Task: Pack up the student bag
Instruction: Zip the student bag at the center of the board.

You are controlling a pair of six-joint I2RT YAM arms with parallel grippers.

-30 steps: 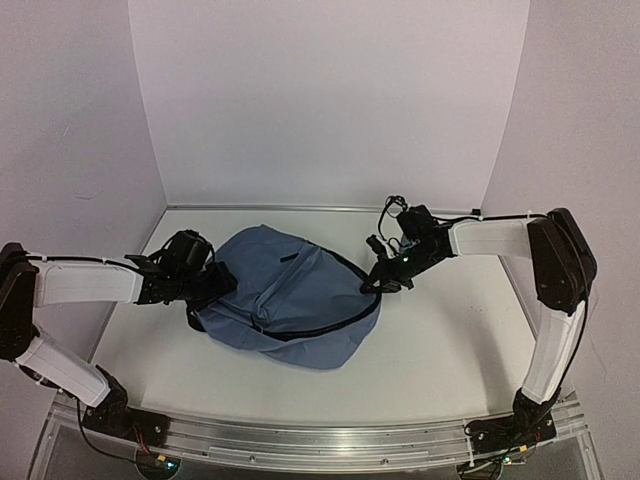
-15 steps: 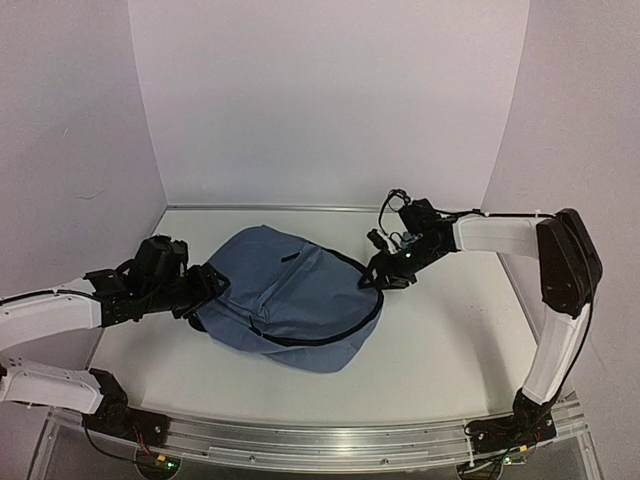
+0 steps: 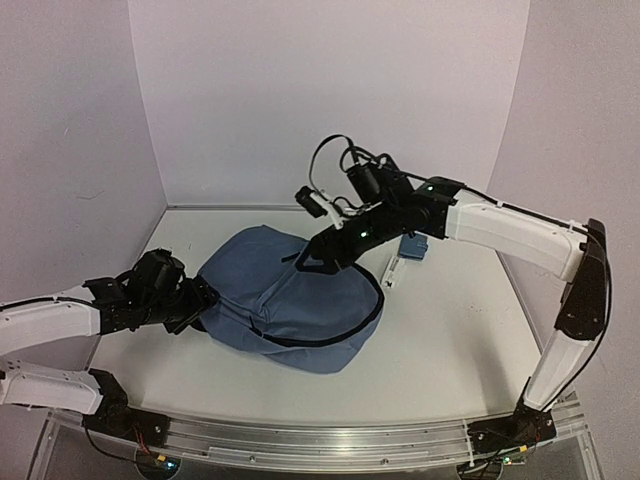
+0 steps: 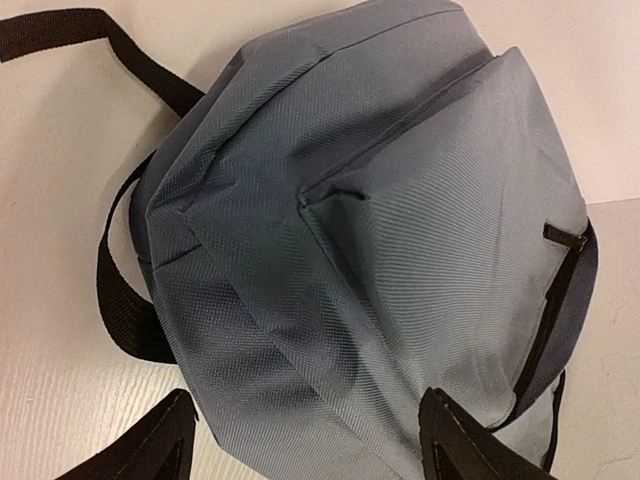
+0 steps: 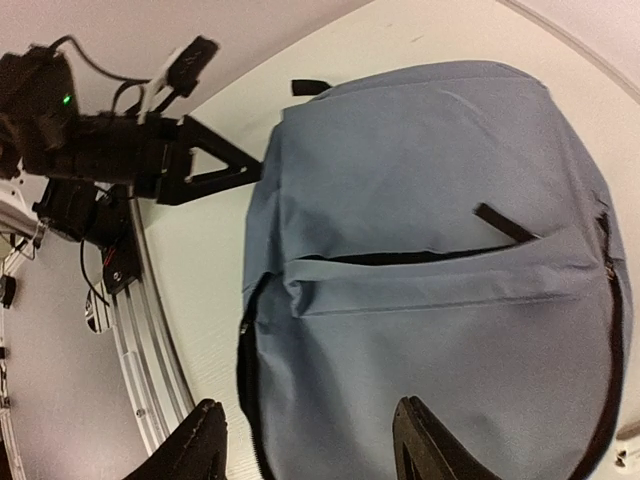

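The student bag (image 3: 290, 300) is a slate-blue backpack lying flat in the middle of the table. In the right wrist view its front pocket slit (image 5: 400, 258) gapes slightly and a dark zipper (image 5: 246, 390) runs along its side. My left gripper (image 3: 198, 300) stands open at the bag's left end, its fingertips (image 4: 452, 440) straddling the fabric (image 4: 350, 230) low down without closing on it. My right gripper (image 3: 306, 262) hovers open above the bag's top, nothing between its fingers (image 5: 205, 440).
Black straps (image 4: 118, 300) trail from the bag's left end onto the table. A small blue object (image 3: 413, 245) and a white piece (image 3: 393, 272) lie right of the bag. White walls close in the back and sides; the metal rail (image 3: 320, 440) runs along the near edge.
My right gripper has opened, let go of the bag's right edge, then risen and swung left over the bag. The left arm has drawn back slightly. The small blue object now shows.
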